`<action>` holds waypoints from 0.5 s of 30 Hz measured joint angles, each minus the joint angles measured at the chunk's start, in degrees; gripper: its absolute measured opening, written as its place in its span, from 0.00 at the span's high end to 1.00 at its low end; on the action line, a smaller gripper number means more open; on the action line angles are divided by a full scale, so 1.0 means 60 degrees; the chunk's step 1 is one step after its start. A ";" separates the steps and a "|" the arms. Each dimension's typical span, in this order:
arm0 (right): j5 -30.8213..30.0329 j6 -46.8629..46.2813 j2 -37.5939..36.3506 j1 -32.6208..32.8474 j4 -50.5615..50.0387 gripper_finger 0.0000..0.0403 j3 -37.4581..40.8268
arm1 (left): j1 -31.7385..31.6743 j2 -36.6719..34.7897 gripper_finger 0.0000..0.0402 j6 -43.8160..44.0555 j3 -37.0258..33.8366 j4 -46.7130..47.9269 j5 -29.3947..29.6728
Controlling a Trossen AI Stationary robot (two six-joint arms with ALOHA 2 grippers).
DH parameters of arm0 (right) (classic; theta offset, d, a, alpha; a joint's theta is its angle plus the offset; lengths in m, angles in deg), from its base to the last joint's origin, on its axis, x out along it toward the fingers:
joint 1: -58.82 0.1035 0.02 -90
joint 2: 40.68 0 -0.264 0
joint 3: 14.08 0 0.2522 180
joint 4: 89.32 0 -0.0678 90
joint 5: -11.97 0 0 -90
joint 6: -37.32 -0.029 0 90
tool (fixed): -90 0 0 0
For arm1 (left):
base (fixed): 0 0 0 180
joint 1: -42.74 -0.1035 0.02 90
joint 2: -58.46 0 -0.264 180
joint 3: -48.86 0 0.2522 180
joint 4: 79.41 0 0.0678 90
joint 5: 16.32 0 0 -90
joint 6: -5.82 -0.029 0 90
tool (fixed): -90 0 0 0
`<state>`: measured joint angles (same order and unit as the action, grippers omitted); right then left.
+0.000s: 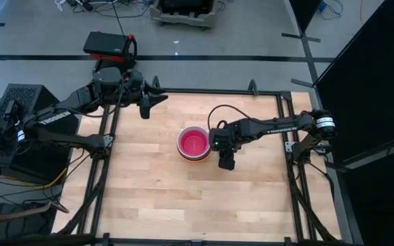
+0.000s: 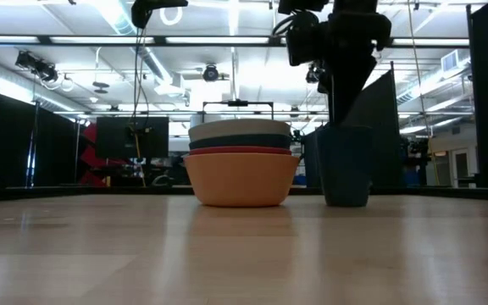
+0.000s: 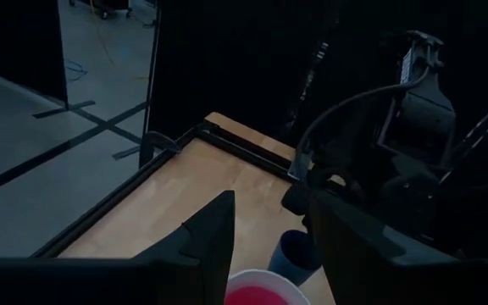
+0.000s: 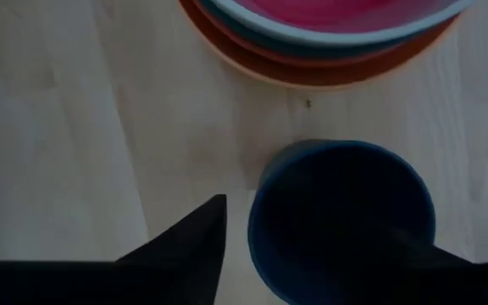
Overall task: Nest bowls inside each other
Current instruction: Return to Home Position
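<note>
Standing on the table (image 1: 156, 198): one stack of bowls (image 2: 241, 165) near the middle, with a dark blue cup (image 2: 346, 165) just beside it on the right arm's side, a narrow gap between them.
Stack order: orange bowl (image 2: 241, 182) at the bottom, then red (image 2: 242, 151), teal-blue (image 2: 240, 141) and white (image 2: 240, 129). The small pink bowl (image 1: 193, 142) sits inside the top.
Task state: all five bowls look nested, so nothing seems left to stack.
Right gripper (image 1: 225, 162): hangs directly over the cup, pointing down. Its jaws are partly open and hold nothing, one finger well clear of the cup's wall.
Left gripper (image 3: 271, 199): raised over the table's back left corner, far from the stack, jaws apart and empty.
Step in hand: most likely lowering the right gripper to grasp the cup.
Doing it well: open the right gripper and lower it with a finger on each side of the cup's wall, so neither finger catches the cup's rim. Only then close it on the wall. The left arm needs little travel.
Risk: a sideways pull made too early could tip the cup against the bowls.
Hidden from above: the cup is covered by the right gripper.
Hidden from table level: the pink bowl sits below the white rim.
Hard to tell: the right gripper's second finger blends into the dark cup, so contact there cannot be judged.
Cut off: both wrist views show only part of the stack.
</note>
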<state>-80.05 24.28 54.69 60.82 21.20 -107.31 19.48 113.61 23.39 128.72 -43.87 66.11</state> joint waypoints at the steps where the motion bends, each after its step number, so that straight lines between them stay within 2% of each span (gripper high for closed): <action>1: -0.0020 -0.0029 -0.0030 -0.0021 -0.0010 0.63 -0.0080 | 0.0000 0.0000 0.64 -0.0013 0.0000 0.0000 0.0000; 13: -0.0288 -0.0375 -0.0412 -0.0279 -0.0101 0.60 -0.1040 | -0.0001 0.0000 0.64 -0.0167 0.0000 0.0000 0.0000; 15: -0.0741 -0.0581 -0.0874 -0.0457 0.0410 0.63 -0.1143 | -0.0003 0.0000 0.64 -0.0168 0.0000 0.0000 0.0000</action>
<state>-84.49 20.79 49.44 58.08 23.65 -114.16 19.47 113.61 22.38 128.72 -43.87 66.11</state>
